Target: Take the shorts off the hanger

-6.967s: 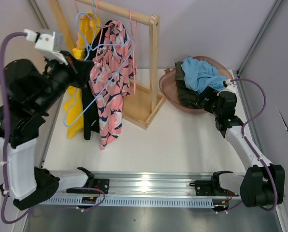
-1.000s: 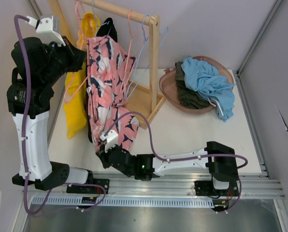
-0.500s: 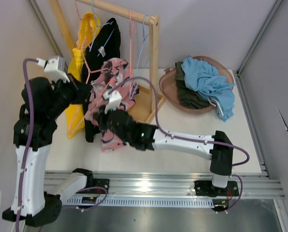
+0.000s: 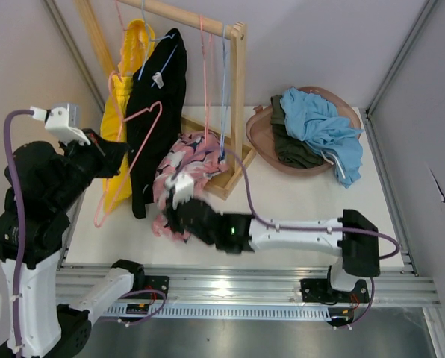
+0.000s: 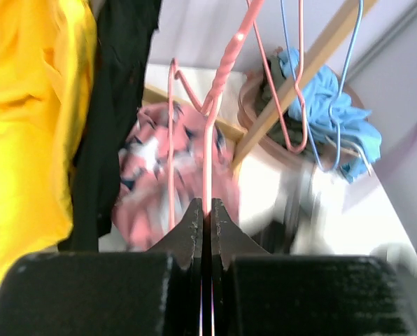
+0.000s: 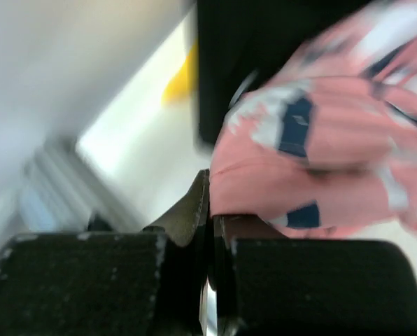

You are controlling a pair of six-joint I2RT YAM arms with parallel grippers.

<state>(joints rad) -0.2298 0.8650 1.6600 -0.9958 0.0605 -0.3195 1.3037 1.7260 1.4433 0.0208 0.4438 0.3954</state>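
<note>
We've got our left arm [image 4: 39, 201] standing tall with the elbow bent, and the left gripper [image 5: 203, 210] is pinched tight on the pink hanger [image 5: 207, 161]. Our right arm [image 4: 297, 233] stretches low across to the left side, with the right gripper [image 6: 207, 192] clamped on the shorts [image 6: 320, 140].

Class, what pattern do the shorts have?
The shorts are pink with navy and white patches, clearest in the right wrist view.

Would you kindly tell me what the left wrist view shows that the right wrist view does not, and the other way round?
Only the left wrist view shows the left hand pinching the bare pink hanger, with the wooden rack and the blue cloth beyond it. Only the right wrist view shows the right hand shut on an edge of the patterned shorts, close up. Both show those shorts and the black garment hanging beside them.
</note>
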